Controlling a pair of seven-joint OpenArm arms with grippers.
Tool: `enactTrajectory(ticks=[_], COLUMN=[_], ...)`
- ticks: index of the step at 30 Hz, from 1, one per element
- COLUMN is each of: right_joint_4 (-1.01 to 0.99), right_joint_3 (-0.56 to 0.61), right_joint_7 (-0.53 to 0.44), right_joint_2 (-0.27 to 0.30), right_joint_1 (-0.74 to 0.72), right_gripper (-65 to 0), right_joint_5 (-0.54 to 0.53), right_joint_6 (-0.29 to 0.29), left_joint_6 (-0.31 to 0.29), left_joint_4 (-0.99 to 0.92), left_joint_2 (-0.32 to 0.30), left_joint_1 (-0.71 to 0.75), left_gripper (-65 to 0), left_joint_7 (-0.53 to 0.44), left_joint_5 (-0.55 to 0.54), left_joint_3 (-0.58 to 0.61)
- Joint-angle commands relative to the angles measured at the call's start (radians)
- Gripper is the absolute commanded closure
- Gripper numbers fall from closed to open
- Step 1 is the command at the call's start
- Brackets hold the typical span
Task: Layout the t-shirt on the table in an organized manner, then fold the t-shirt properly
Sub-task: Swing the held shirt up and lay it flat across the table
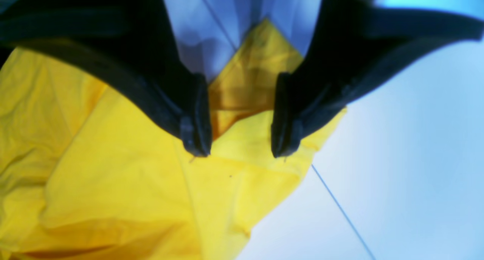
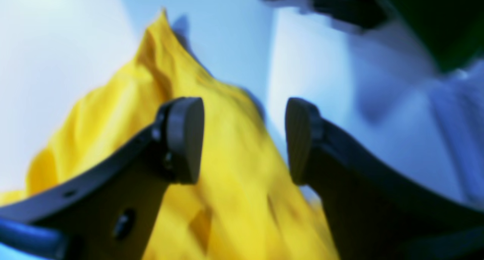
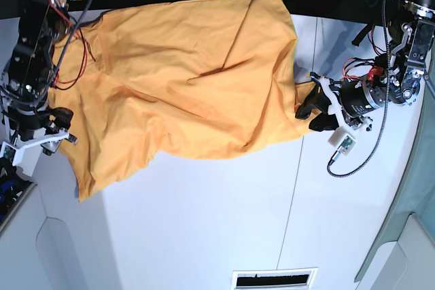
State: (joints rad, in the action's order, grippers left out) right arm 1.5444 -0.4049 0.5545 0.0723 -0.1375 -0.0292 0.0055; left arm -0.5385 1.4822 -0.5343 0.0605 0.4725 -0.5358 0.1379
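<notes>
The shirt [image 3: 183, 86] lies spread across the far part of the white table [image 3: 204, 222], seen from above. It is an orange-yellow cloth, broadly opened out but not flat: long wrinkles run across its middle, one edge curls over near the centre, and its near edge sags in an uneven line. No sleeves or neckline can be made out clearly.

The left gripper [image 1: 240, 139] sits at the shirt's edge on the right of the overhead view. Its jaws stand apart, with cloth lying under and between them but not pinched. The right gripper [image 2: 244, 140] is at the opposite edge; its jaws also stand wide apart, with a raised peak of cloth beyond them, and nothing is clamped.

Judging by this, the laying-out is partly done: the shirt is stretched between the two arms but needs smoothing and squaring. No fold has been made yet, so the whole folding stage remains.
</notes>
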Motion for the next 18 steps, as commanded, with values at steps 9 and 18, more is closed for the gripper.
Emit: enactTrajectory(ticks=[9,18], right_joint_4=[-0.617,-0.853], right_joint_3=[0.000,-0.001], right_joint_7=[-0.244,-0.371], right_joint_2=[0.064,0.167], right_joint_1=[-0.348,-0.396], right_gripper=[-33.6,-33.6], right_joint_5=[-0.071,-0.011], right_joint_6=[0.163,0.157], left_joint_6=[0.064,0.055], left_joint_4=[-0.080,-0.294], left_joint_2=[-0.011,0.039], left_joint_1=[-0.024,-0.145], left_gripper=[-30.7,-30.7], left_joint_7=[-0.050,-0.050], left_joint_5=[0.024,0.024], left_joint_3=[-0.008,-0.008])
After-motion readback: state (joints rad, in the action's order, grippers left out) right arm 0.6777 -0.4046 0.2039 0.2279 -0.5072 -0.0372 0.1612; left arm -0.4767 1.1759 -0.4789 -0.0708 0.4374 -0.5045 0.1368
